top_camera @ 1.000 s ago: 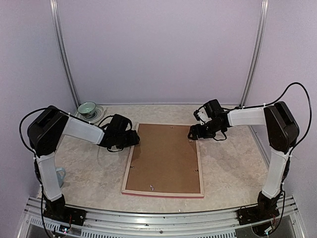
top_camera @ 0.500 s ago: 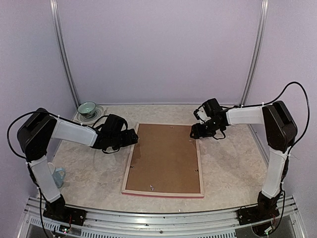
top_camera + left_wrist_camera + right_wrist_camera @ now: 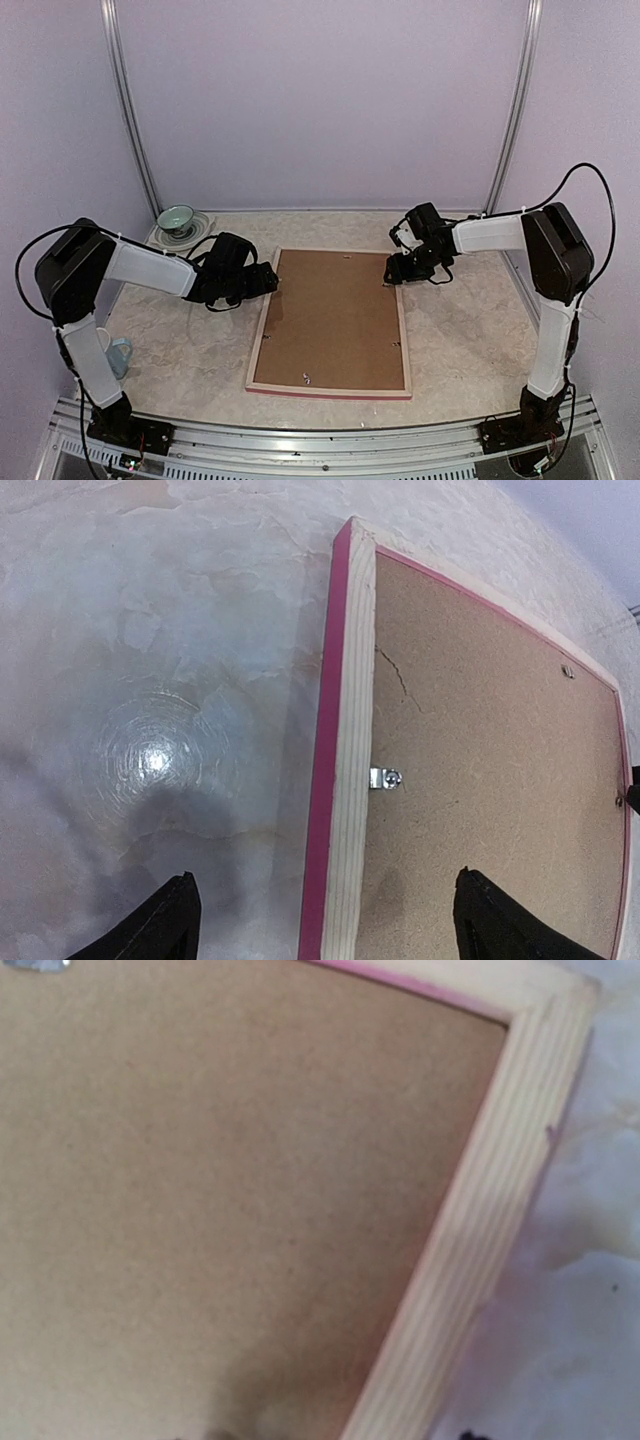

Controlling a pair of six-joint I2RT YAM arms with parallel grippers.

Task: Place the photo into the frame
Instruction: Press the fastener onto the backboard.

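Observation:
The frame (image 3: 262,336) lies face down in the middle of the table, pale wood up with a pink edge. A brown backing board (image 3: 335,315) fills it, held by small metal clips (image 3: 385,778). The photo is hidden. My left gripper (image 3: 270,281) is open at the frame's left rail near the far corner. In the left wrist view its fingertips (image 3: 165,925) straddle the rail (image 3: 350,730), one over the table and one over the board (image 3: 480,760). My right gripper (image 3: 393,272) hangs low over the far right rail (image 3: 490,1220). Only its dark tips show, spread apart.
A green bowl (image 3: 176,217) on a plate stands at the far left corner. A pale blue cup (image 3: 120,352) sits behind the left arm's base. Side walls and metal posts close in the table.
My left arm has swung its elbow back and left; its gripper stays at the left rail. My right gripper has lowered slightly over the frame's far right corner. The frame has not moved.

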